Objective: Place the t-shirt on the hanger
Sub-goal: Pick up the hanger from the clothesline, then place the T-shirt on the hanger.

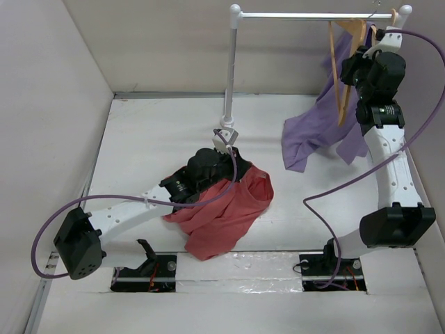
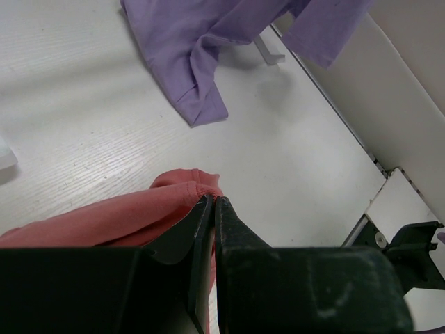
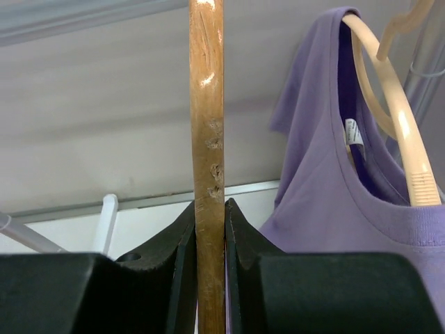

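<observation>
I saw my left pincer (image 2: 214, 203) clamped on a fold of the t-shirt (image 2: 118, 219) and my right pincer (image 3: 208, 212) closed on the hanger (image 3: 206, 104), its hook cut off in the wrist view.

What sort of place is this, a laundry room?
Likely a robot test booth: white walls box in a table, two robot arms are bolted at its edge, and a clothes rail holds a purple t-shirt.

Overhead camera looks down from the near edge over the whole flat white table (image 1: 153, 139). Both wrist cameras sit close-in, facing outward. All views share the purple cloth t-shirt (image 1: 313, 132).
</observation>
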Robot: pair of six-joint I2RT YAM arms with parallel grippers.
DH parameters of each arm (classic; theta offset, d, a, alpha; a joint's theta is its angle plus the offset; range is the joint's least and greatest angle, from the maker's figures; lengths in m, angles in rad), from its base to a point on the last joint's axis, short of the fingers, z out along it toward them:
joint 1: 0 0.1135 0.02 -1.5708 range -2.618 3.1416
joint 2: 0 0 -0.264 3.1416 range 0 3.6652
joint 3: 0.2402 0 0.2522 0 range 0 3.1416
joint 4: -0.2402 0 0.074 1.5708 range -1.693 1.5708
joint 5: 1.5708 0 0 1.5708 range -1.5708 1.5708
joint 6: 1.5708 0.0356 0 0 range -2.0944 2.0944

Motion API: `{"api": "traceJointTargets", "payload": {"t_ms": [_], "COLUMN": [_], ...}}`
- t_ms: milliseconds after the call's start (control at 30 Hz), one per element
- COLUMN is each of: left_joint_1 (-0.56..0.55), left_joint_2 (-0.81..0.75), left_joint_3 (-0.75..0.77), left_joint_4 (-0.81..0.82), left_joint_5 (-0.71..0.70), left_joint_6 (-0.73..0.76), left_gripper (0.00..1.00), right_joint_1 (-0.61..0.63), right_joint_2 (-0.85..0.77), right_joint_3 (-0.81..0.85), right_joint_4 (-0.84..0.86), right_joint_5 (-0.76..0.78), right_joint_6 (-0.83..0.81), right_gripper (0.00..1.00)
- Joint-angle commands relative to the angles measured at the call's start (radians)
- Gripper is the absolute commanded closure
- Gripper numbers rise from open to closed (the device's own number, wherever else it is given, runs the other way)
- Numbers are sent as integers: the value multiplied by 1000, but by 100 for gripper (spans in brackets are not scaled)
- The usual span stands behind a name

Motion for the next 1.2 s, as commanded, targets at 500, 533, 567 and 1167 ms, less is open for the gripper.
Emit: {"api": "traceJointTargets", "payload": {"t_ms": [500,533,567,1167], "left_joint_1": [77,121,142,334], "left_joint_2": [-45,-43,-34,96], "left_joint_3": [24,18,19,125], "left_joint_4": [121,130,130,144], "left_joint_5": [-30,-17,6,74], "left_joint_6": [-7,-11,-20,13], "left_gripper": [100,100,100,100], "right_joint_1": [183,200,218,431], "right_joint_2": [-355,-381,-444,-1044], "right_joint_3": [-490,-521,-559,-816], "right_joint_4": [200,194,194,-384], "right_joint_5": [-141,-155,-166,-378], "right_joint_6": [151,163,175,266], "right_gripper": [100,100,100,100]}}
